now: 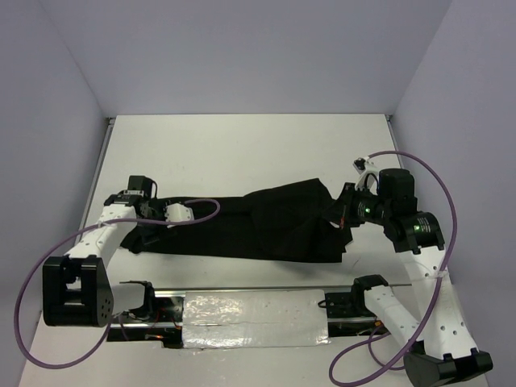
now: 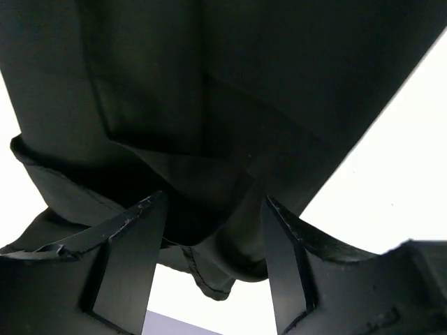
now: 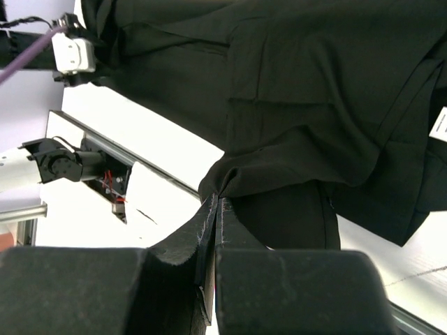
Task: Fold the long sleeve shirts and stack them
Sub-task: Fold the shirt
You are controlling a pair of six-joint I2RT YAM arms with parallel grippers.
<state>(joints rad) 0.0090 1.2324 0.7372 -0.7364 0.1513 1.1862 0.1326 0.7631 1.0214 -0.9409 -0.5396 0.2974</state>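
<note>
Shows limp, light black long-sleeved shirt (image 1: pixel 266 226), likely to sag; pinches fold with right gripper (image 3: pixel 215 204), straddles hem with left gripper (image 2: pixel 213 204) spread; favours hem grips

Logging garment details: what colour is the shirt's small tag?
White; the tag on the black shirt shows best in the right wrist view.

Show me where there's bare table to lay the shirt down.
Widest: the table beyond the shirt, up to the back wall. Near side, only a thin strip between shirt and the taped panel. Crowded at the near edge: arm bases.
</note>
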